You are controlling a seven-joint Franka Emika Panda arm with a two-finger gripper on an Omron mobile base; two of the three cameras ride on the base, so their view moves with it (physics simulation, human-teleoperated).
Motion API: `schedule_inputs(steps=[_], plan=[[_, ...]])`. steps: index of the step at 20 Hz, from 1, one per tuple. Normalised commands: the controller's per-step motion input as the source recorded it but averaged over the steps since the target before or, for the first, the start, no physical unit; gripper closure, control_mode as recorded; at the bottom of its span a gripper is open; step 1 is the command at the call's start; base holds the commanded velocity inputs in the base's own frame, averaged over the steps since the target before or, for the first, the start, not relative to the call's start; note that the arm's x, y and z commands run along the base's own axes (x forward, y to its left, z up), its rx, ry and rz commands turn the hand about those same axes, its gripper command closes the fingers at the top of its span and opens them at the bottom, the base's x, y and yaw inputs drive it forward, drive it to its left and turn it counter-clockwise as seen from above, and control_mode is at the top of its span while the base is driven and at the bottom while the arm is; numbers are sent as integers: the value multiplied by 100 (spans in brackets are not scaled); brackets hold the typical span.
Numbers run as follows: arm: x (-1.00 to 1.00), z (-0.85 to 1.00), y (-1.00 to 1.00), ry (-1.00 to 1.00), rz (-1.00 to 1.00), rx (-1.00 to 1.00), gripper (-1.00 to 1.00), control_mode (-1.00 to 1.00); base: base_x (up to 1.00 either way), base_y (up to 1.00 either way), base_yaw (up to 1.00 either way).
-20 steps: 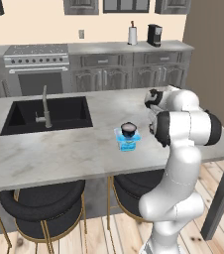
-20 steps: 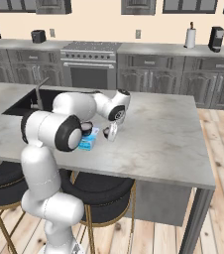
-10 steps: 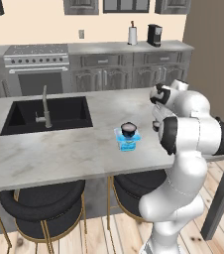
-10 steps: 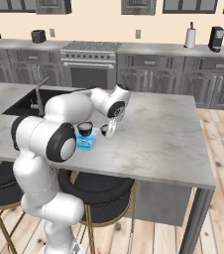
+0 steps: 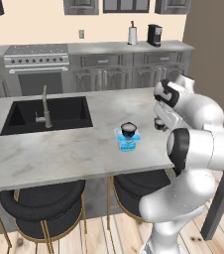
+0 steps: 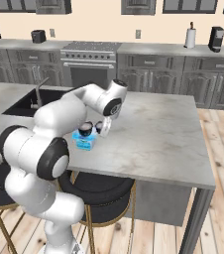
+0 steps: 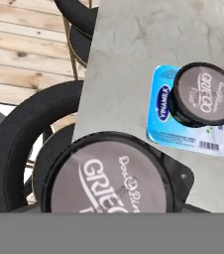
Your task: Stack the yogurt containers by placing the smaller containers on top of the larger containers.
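Note:
A light-blue squarish tub (image 5: pixel 128 145) lies on the island counter, and one round dark cup (image 5: pixel 129 129) with a pale top stands on its lid. My gripper (image 5: pixel 159 122) hovers just right of the tub, shut on a second dark cup (image 7: pixel 116 181) that hangs above the counter. In the right base view the held cup (image 6: pixel 101 128) sits close beside the stacked cup (image 6: pixel 85 129) and the tub (image 6: pixel 85 143). In the hand view, the tub (image 7: pixel 193 136) and the cup on it (image 7: pixel 205 101) lie to the upper right of the held one.
A black sink (image 5: pixel 47 114) with a faucet (image 5: pixel 44 106) lies left of the tub. Black stools (image 5: pixel 42 206) stand under the island's front edge (image 5: pixel 59 178). The marble top (image 6: pixel 158 134) stretches right of the gripper.
The arm's elbow has swung outward. The held cup has drifted slightly closer to the tub. The tub and the cup on it have not moved.

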Motion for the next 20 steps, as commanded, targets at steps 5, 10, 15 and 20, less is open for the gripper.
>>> schedule_inputs(steps=[5,10,15,20], plan=[[-33,33,26,-1,0,0,100,-100,0,0,0],[-17,21,19,0,0,0,100,-100,0,0,0],[-1,9,1,0,0,2,100,-100,0,0,0],[1,1,4,0,0,0,100,-100,0,0,0]])
